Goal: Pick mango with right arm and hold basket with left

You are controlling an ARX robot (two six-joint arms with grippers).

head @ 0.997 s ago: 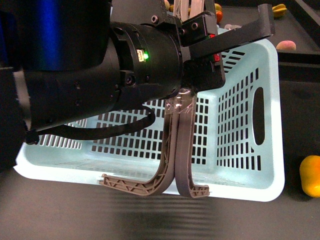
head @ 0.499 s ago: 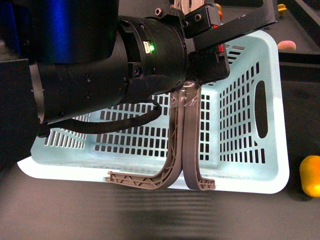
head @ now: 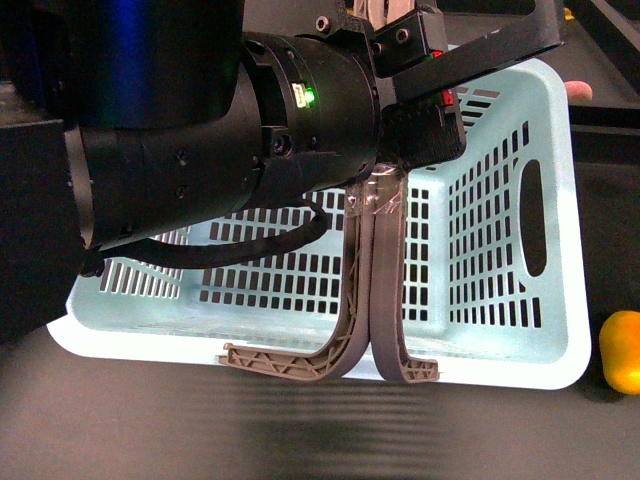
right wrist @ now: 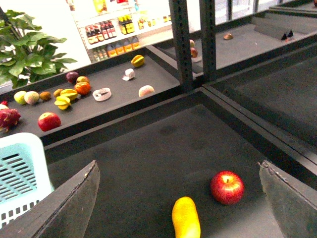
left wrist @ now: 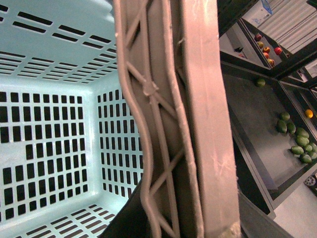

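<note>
Left arm [head: 200,150] fills the front view, a big black barrel with its green light on, blocking most of the scene

Under it sits the basket [head: 300,370], pale blue, slotted walls, its near rim low in the picture. The left wrist view looks at a slant into the basket [left wrist: 49,124], all walls and floor slots, which the front view cannot give

Both handles [head: 372,290] stand upright and pressed together, taped near the top, and they run up into the left gripper [head: 385,170], which is clamped on them and grasps the basket that way. In the left wrist view the handles [left wrist: 173,124] cross the frame close up, ribbing plain to see; the fingers themselves are hidden there

Right gripper [right wrist: 178,166] is spread wide with nothing between its fingers [right wrist: 74,198], hanging above the dark table [right wrist: 148,148]. A corner of the basket [right wrist: 20,168] shows at that view's edge

Mango [head: 622,350] lies on the table just right of the basket, cut by the front view's edge. The right wrist view shows the mango [right wrist: 185,218] cut off at the bottom, between the open fingers and below them

Only that view catches the red apple [right wrist: 227,187], just beside the mango, not touching
</note>
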